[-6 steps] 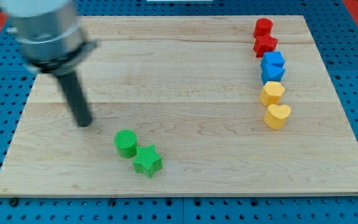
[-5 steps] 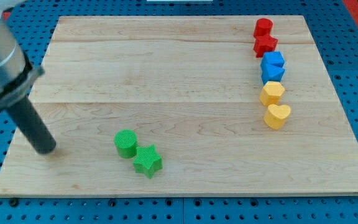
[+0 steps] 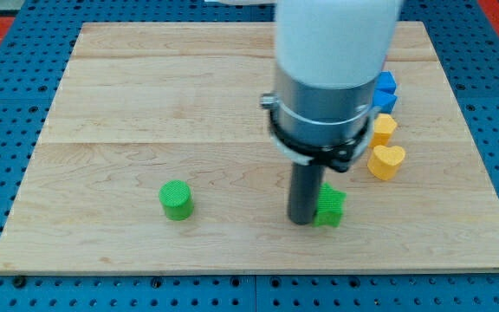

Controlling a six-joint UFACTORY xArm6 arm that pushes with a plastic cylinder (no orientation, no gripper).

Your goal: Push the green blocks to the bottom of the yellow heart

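A green cylinder (image 3: 176, 200) stands at the lower left of the wooden board (image 3: 145, 95). A green star block (image 3: 329, 206) lies at the lower right, partly hidden by my rod. My tip (image 3: 301, 220) touches the star's left side. The yellow heart (image 3: 387, 161) lies up and to the right of the star. The arm's body covers the middle right of the board.
Above the heart sits a yellow block (image 3: 384, 129), then a blue block (image 3: 385, 88), both partly hidden by the arm. The board's bottom edge runs just below the star. Blue pegboard surrounds the board.
My rod has swung from the board's left side to the lower right. The green star has slid right, away from the green cylinder, toward the yellow heart. The arm now hides the red blocks.
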